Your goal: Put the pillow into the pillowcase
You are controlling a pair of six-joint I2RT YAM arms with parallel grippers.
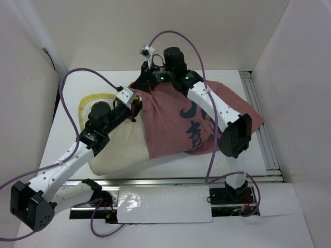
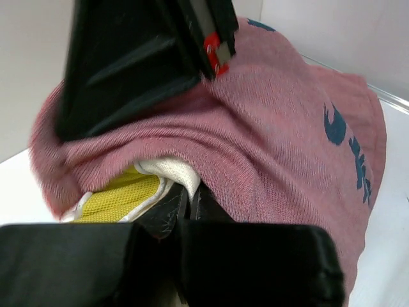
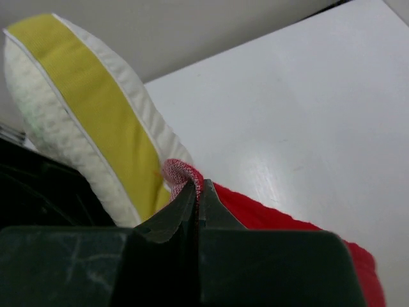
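- The soft cream rectangular pillow with yellow edge piping (image 1: 116, 150) has its far end held up well above the white worktop (image 1: 176, 164). Its left and near parts are bare.
- The dusty pink-red fabric pillowcase with dark calligraphy marks (image 1: 170, 124) covers the pillow's right part. It is bunched and wrinkled, and its open edge runs across the pillow's middle.
- The left gripper (image 1: 135, 108) sits at that open edge, on the far side of the pillow.
- In the left wrist view, its fingers (image 2: 190, 199) are pressed together, with no gap showing. Their tips are tucked under the pillowcase hem (image 2: 275, 128), right beside a white and yellow corner of the pillow (image 2: 128, 192). I cannot tell which cloth lies between them.
- The right gripper (image 1: 148, 80) reaches over to the far edge of the pillowcase, near the left one.
- In the right wrist view, its fingers (image 3: 197, 192) are clamped on a small fold of the pink-red hem (image 3: 182, 171). The brighter red fabric trails to the right.
- In that view, the pillow's yellow-banded edge (image 3: 96, 115) stands just beside the pinched fold.
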